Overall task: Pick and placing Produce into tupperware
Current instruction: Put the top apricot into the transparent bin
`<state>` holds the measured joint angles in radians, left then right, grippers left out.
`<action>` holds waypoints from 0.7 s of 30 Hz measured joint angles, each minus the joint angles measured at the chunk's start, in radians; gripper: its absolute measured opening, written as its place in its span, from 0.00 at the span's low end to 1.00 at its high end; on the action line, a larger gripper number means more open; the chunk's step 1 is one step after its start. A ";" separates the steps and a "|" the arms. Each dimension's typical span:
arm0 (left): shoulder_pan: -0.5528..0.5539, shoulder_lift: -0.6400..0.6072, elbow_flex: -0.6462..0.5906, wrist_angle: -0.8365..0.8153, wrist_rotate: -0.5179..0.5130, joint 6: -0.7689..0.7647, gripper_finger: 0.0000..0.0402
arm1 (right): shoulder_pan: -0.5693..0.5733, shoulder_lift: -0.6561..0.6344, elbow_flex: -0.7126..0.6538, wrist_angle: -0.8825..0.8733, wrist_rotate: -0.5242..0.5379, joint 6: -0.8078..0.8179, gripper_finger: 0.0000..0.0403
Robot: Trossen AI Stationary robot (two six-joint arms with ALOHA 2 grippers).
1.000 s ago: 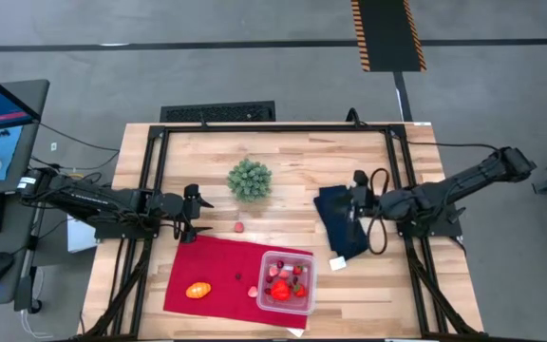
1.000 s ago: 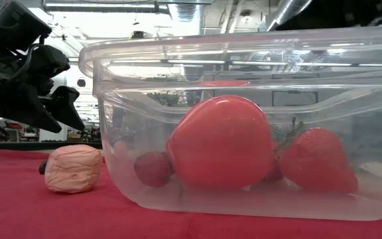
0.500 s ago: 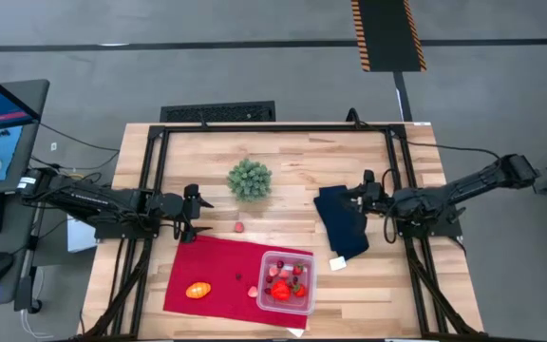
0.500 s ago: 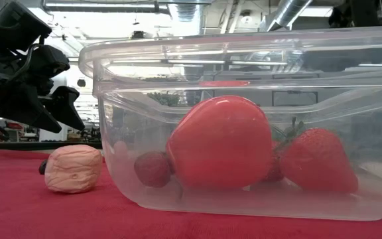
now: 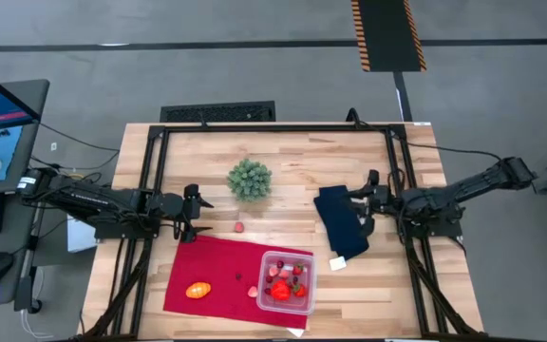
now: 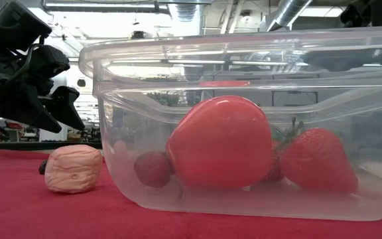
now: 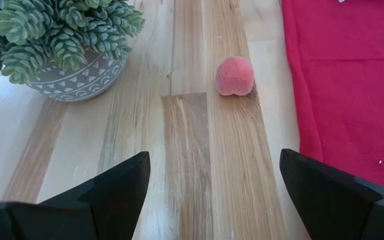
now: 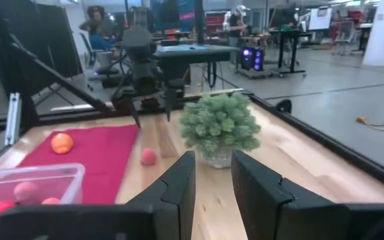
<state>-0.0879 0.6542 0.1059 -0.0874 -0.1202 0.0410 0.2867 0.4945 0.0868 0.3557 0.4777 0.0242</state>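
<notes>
- Tupperware [image 5: 286,281] sits on the red cloth [image 5: 218,266] at the near edge of the tabletop [image 5: 292,157], lid off.
- Already inside: a big red fruit [image 6: 221,141], a strawberry [image 6: 312,161], a small dark red berry [image 6: 152,168]; the high view hints at a few more bits, too small to name.
- Left outside: orange oval [image 5: 198,290] on the cloth, well apart from the tub; a pink lump [image 6: 73,168] on the cloth just beside the tub wall; a tiny dark bit [image 5: 238,277] on the cloth; a small pink peach [image 7: 235,75] on bare wood between cloth edge and potted plant [image 5: 250,179].
- Left claw [image 5: 198,215] hangs just off the cloth's far left corner, fingers [image 7: 115,183] spread wide, empty, pointed at the peach ahead of it.
- Right claw [image 5: 361,201] is over the dark blue cloth [image 5: 341,220] on the right side, fingers [image 8: 179,183] part closed with a narrow gap, nothing between them.
- Judgement: roughly half done; about four pieces left to go in.
- Peach looks like the likely next pick for the left claw, since it lines up with the gap.
- Plant is not produce; it stays put.
</notes>
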 joint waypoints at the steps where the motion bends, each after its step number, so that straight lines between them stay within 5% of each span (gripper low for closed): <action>1: 0.000 0.000 0.000 0.000 0.000 0.000 0.81 | 0.000 -0.035 0.000 -0.035 0.006 -0.003 0.30; 12: 0.000 0.000 0.000 0.000 0.000 0.000 0.81 | -0.003 -0.369 0.000 -0.327 0.070 -0.013 0.30; 21: 0.000 0.000 0.000 0.000 0.000 0.000 0.81 | -0.125 -0.493 0.000 -0.495 -0.033 -0.013 0.30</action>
<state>-0.0879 0.6540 0.1059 -0.0872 -0.1200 0.0410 0.1612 0.0017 0.0872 -0.1392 0.4450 0.0117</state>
